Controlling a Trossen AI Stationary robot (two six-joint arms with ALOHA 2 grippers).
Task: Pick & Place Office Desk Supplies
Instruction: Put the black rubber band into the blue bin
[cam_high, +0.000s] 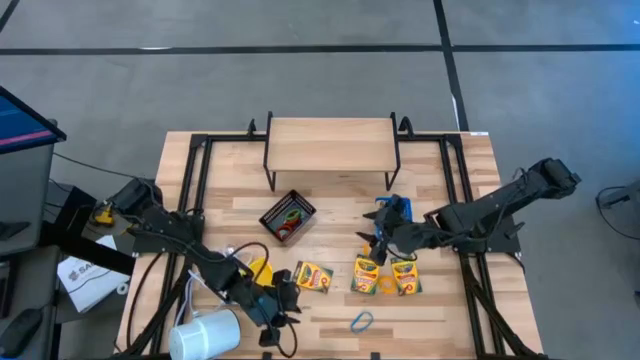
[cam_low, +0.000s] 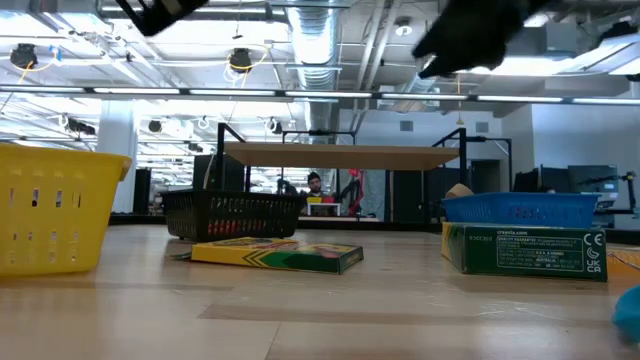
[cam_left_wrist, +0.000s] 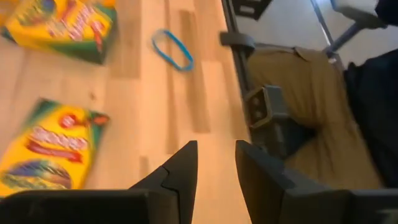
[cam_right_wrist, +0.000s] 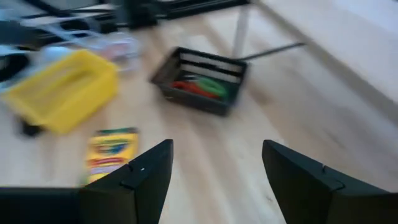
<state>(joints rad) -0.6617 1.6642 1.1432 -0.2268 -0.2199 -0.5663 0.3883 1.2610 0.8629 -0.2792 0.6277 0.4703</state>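
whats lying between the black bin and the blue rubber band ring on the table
In the high view, one crayon box lies flat on the wood between the black bin and the blue rubber band ring; the rest is bare tabletop.

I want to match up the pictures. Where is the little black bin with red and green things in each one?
High view: small black bin, centre-left, before the wooden shelf.
Low view: left of centre, under the shelf.
Left wrist view: not in it.
Right wrist view: upper middle.
Shared landmark: the yellow bin.
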